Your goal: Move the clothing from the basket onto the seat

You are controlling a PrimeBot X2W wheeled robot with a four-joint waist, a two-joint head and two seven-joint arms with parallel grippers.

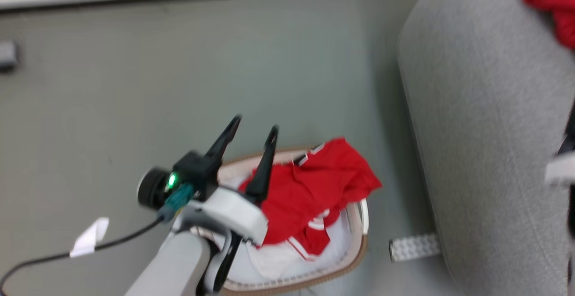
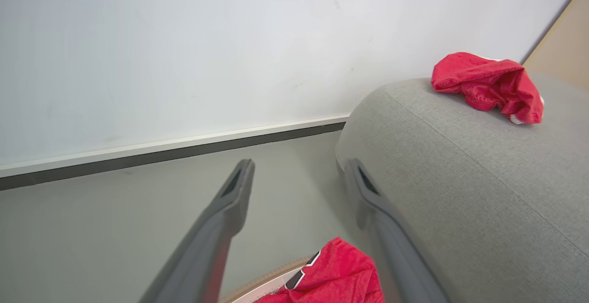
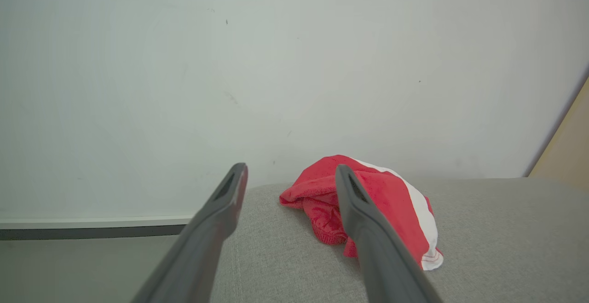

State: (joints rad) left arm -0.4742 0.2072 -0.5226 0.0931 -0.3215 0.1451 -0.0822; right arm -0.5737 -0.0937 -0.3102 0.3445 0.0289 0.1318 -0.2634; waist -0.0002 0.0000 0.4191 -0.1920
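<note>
Left gripper (image 1: 254, 124): spread, empty.
Right gripper (image 3: 291, 168): spread.
Grasp: jersey (image 1: 310, 188) to be pinched at bunched middle, lifted clear of basket (image 1: 355, 255).

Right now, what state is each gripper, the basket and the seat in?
Left gripper: open, empty.
Right gripper: open, empty.
Basket: upright, red jerseys heaped inside, overhanging the rim.
Seat: one crumpled jersey lying on it.
</note>
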